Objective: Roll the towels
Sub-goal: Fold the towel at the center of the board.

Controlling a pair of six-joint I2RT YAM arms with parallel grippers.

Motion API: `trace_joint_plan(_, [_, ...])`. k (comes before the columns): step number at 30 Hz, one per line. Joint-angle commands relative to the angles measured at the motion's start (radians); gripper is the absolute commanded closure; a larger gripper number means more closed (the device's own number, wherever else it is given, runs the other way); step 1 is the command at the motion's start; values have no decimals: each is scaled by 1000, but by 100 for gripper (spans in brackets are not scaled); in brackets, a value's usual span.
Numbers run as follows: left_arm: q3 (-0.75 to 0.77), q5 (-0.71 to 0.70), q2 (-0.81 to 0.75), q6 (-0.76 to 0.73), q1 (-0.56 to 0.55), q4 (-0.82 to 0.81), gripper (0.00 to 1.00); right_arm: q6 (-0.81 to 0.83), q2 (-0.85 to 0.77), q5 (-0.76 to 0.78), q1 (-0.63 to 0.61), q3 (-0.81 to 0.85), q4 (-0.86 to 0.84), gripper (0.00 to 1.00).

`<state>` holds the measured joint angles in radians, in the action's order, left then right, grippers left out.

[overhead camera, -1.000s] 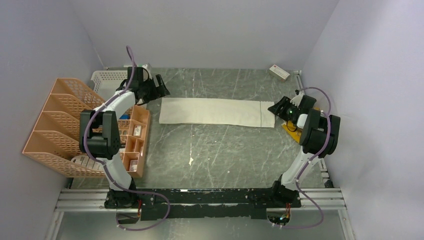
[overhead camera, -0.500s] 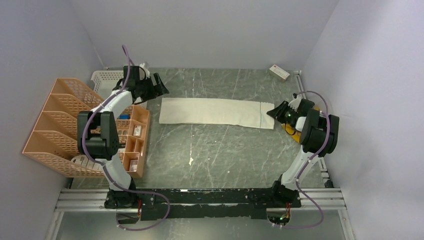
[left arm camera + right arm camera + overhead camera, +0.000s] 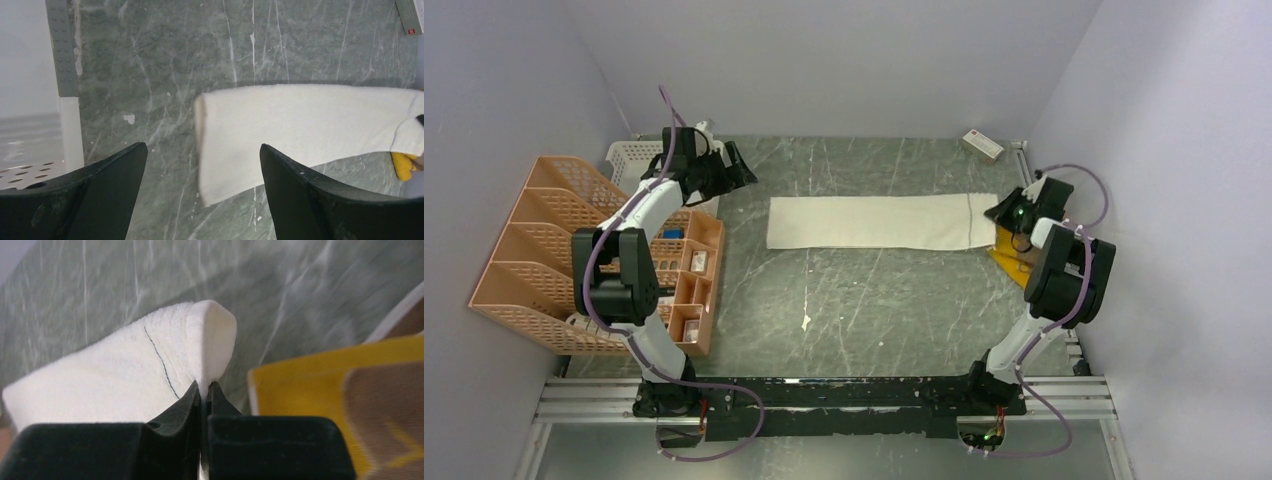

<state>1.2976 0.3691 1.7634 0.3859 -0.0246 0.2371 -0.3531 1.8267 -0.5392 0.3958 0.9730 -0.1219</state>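
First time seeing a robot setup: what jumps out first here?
A long white towel lies flat across the middle of the table. The right gripper pinches its right end, beside a yellow towel. On the left, the left gripper hangs open near an orange rack.

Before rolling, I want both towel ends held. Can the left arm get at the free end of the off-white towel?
Probably yes. The left gripper is open, close to the free end of the off-white towel, with only bare table between. The right gripper pinches the other end.
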Motion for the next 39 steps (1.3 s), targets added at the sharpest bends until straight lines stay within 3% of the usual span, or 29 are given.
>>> trace_joint_plan(1, [47,25,-43,-24,16,38,6,103,-68,250,17,132,143,100])
trace_joint_plan(5, [54,16,-45,-59,21,59,6,150,-116,409,-5,176,197,100])
trace_joint_plan(8, [56,19,-45,-62,21,61,6,201,-142,515,-86,218,255,100])
trace_joint_plan(14, [59,49,-51,-54,21,68,6,160,-162,637,-343,301,370,100])
trace_joint_plan(21, [131,54,-32,-95,25,241,3,100,-1,791,-654,518,565,100])
trace_joint_plan(29, [12,127,-151,-60,88,166,1,53,210,731,-934,701,580,100])
trace_joint_plan(39, [-57,213,-190,-94,107,185,1,31,516,671,-1081,997,636,100])
